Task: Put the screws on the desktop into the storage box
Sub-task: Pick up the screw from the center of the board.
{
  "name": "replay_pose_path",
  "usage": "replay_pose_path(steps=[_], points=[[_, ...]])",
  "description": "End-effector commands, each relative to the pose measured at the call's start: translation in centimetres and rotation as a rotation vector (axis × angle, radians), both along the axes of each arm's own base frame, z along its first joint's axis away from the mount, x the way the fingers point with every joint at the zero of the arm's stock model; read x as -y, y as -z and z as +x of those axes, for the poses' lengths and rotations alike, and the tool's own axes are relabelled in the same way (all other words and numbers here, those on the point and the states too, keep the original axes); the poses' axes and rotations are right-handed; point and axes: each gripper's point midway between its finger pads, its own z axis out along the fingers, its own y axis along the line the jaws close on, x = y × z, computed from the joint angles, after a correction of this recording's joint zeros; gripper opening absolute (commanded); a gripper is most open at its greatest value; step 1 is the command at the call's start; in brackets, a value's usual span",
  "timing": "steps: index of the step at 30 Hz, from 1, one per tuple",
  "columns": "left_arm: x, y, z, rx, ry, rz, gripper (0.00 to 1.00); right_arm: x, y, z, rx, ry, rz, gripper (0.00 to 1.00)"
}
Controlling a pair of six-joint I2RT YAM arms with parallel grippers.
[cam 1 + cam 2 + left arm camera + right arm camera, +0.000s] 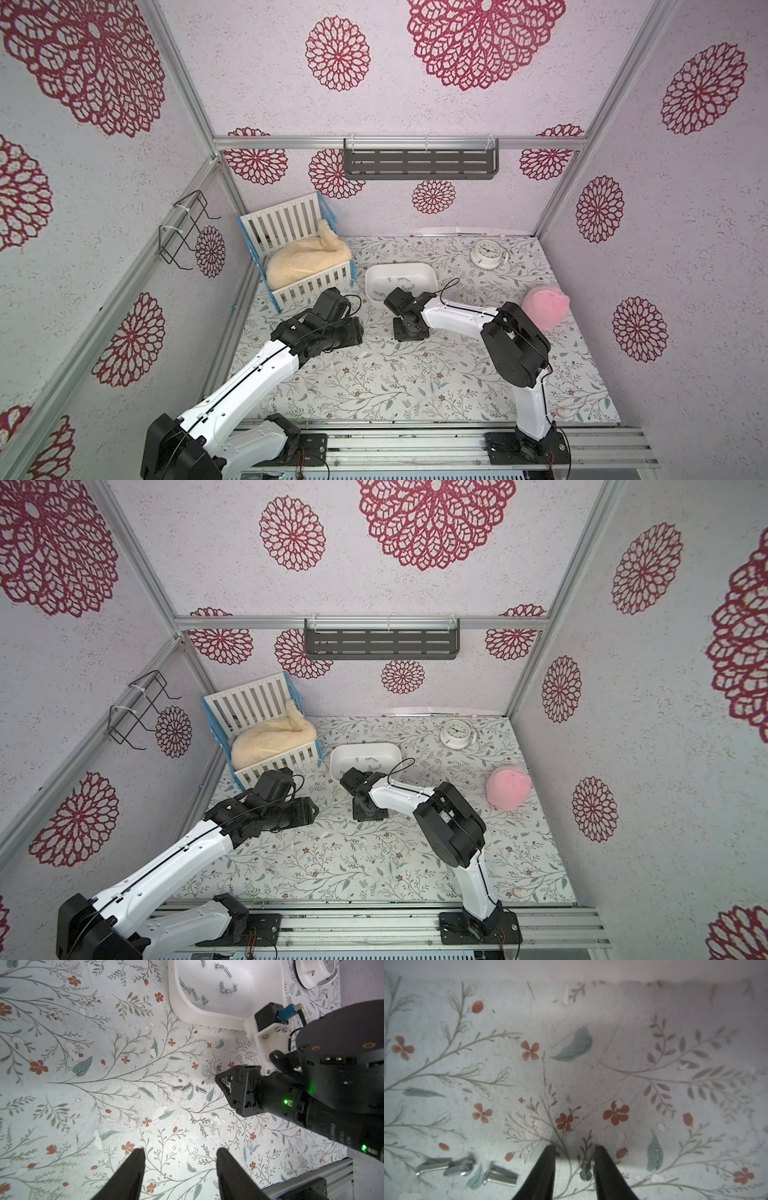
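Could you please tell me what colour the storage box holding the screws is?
Plain white, unpatterned; the storage box shows best in the left wrist view.

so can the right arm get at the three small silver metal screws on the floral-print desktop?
Probably yes: the right gripper sits low, close beside the three small silver screws, jaws open, only bare floral-print desktop between. A fourth screw sits between those jaws.

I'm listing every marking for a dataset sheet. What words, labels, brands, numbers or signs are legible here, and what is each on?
Nothing can be quoted as it reads.
White lettering on the right arm's black housing: too blurred and angled to read.
Marks on the clock dial: too small to read.
On the storage box, the screws and the desktop: no text seen.
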Motion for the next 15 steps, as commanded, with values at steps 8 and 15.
replay_pose_path(steps=[8, 15], points=[[0.20, -0.40, 0.00, 0.025, 0.006, -0.011, 0.60, -0.55, 0.67, -0.66, -0.016, -0.024, 0.004, 0.26], [0.20, -0.28, 0.00, 0.022, 0.006, -0.010, 0.60, -0.18, 1.09, -1.14, -0.034, -0.022, -0.007, 0.21]])
